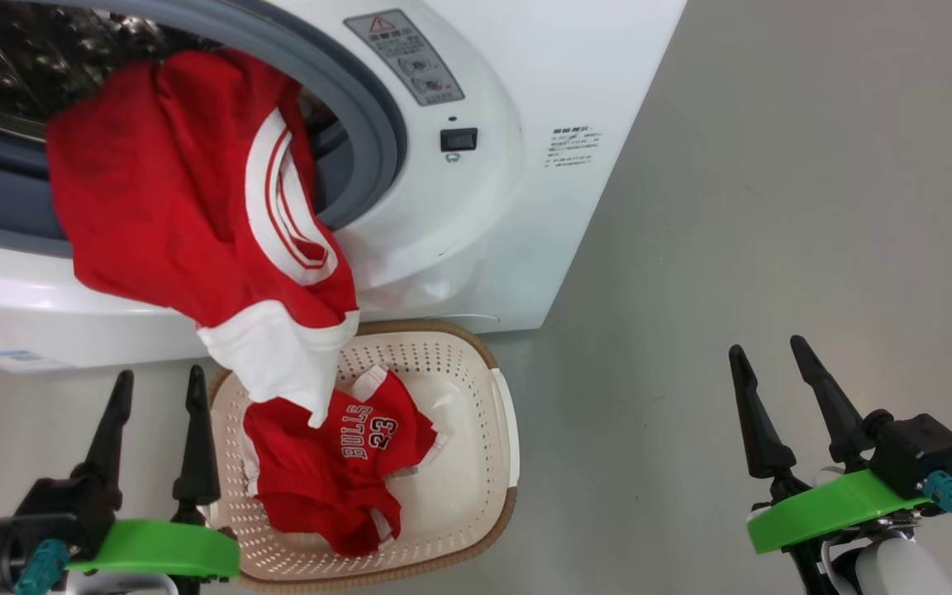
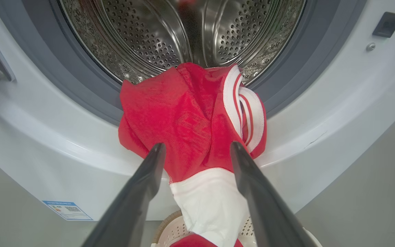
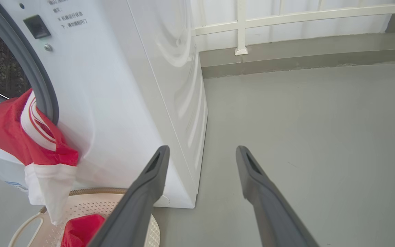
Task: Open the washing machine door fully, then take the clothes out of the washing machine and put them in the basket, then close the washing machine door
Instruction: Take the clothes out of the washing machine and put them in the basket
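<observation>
Left gripper (image 1: 159,374): my two dark fingers stand apart, nothing between them, low before the washing machine (image 1: 525,74) and just left of the basket (image 1: 506,413). Along my left wrist the fingers frame a red garment (image 1: 170,190); from the head it hangs above and beyond the tips, and I cannot tell any contact. Right gripper (image 1: 767,347): fingers likewise apart and empty, over bare grey floor (image 1: 773,207), well to the right of machine and basket. The garment, red with white striped trim and a white band at its end, spills from the perforated steel drum (image 2: 142,37) over the grey rubber ring (image 1: 381,116) and down the white front. Its white end dangles into the basket, over the jersey (image 1: 335,471); whether the two touch, I cannot tell. The jersey lies crumpled inside the basket, its white "BULLS 23" upside down from the head. The basket sits on the floor just beside the machine's foot, under the drum mouth. Small blue label (image 2: 67,210) low on the machine's front, left of the basket.
</observation>
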You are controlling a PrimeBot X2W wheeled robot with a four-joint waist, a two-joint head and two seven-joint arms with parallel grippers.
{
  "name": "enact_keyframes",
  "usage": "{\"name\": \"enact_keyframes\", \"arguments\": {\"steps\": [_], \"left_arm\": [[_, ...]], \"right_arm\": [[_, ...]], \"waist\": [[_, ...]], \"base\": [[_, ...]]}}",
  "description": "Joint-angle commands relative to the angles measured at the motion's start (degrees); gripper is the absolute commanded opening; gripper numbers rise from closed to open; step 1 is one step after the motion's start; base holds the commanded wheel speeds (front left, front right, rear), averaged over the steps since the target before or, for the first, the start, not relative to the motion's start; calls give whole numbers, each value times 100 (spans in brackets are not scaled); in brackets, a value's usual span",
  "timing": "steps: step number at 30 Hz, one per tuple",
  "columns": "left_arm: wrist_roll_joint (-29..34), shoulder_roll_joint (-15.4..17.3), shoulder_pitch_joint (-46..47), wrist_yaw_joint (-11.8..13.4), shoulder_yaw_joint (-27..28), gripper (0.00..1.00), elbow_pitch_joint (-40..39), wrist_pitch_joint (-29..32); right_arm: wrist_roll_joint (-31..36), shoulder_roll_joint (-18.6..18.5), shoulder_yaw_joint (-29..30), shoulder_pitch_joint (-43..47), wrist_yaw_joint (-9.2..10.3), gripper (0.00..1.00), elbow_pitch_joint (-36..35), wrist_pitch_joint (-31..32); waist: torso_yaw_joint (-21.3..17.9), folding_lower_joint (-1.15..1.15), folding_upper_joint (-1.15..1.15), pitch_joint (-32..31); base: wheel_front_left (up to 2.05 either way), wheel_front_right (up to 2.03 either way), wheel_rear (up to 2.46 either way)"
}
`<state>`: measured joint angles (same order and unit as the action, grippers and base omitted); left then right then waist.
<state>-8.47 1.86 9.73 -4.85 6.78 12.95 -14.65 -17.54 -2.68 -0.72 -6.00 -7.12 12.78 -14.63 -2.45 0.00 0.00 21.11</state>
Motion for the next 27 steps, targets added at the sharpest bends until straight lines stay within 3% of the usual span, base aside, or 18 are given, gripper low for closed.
{"name": "enact_keyframes", "arguments": {"steps": [1, 9, 15, 27], "left_arm": [[-40, 102, -86, 66, 136, 100, -172, -35], [32, 102, 16, 65, 29, 100, -222, -35], [170, 182, 662, -6, 131, 100, 92, -35], [268, 816, 3193, -62, -13, 100, 2500, 247]], "right_arm": [[44, -20, -123, 45, -36, 100, -112, -37], [-8, -20, -188, 64, -36, 100, -87, -37], [-61, -20, -221, 28, -36, 100, -89, -37], [-289, -20, -328, -252, -36, 100, -165, -37]], "waist": [[3, 0, 0, -24], [-47, 0, 0, -83], [-98, 0, 0, -24], [-439, 0, 0, 474]], "base": [[0, 0, 0], [0, 0, 0], [0, 0, 0], [0, 0, 0]]}}
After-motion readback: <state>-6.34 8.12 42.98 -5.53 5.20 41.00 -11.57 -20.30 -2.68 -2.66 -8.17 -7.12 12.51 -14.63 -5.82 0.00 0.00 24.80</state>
